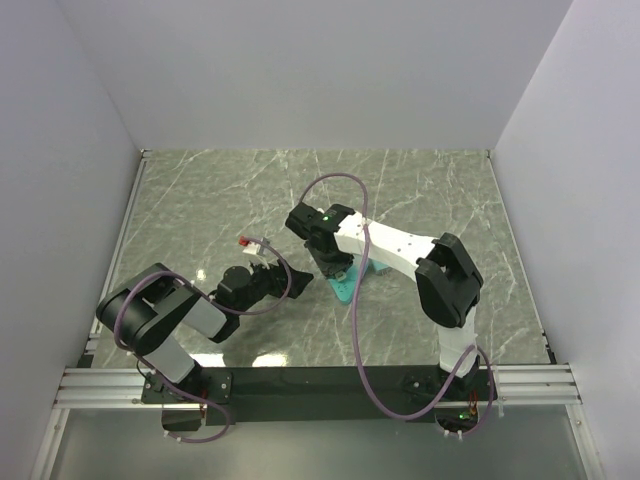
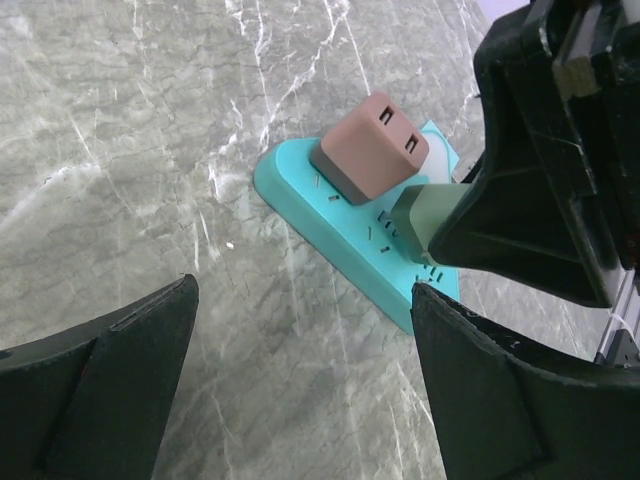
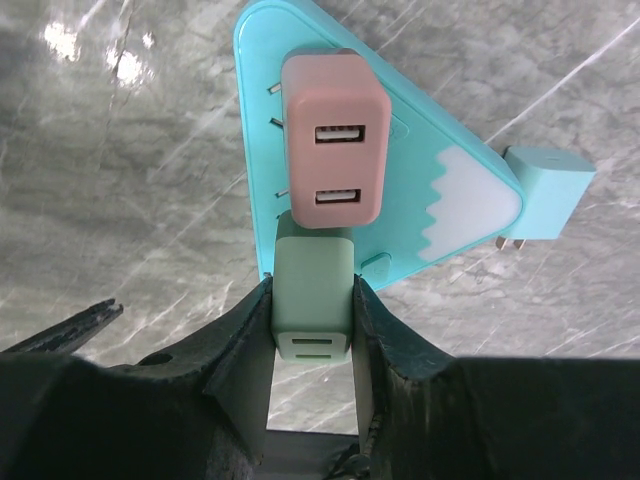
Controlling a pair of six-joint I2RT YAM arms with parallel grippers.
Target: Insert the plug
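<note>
One plug (image 3: 313, 285) was clenched in the right gripper (image 3: 312, 305) over the strip (image 3: 460, 200), just beside the charger (image 3: 335, 140); crowding could cock it and jam insertion. Left gripper (image 2: 303, 290) hung released.

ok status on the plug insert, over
left gripper open, empty. right gripper shut on green plug, at teal strip beside pink charger, seating unclear. nothing blocking.
</note>
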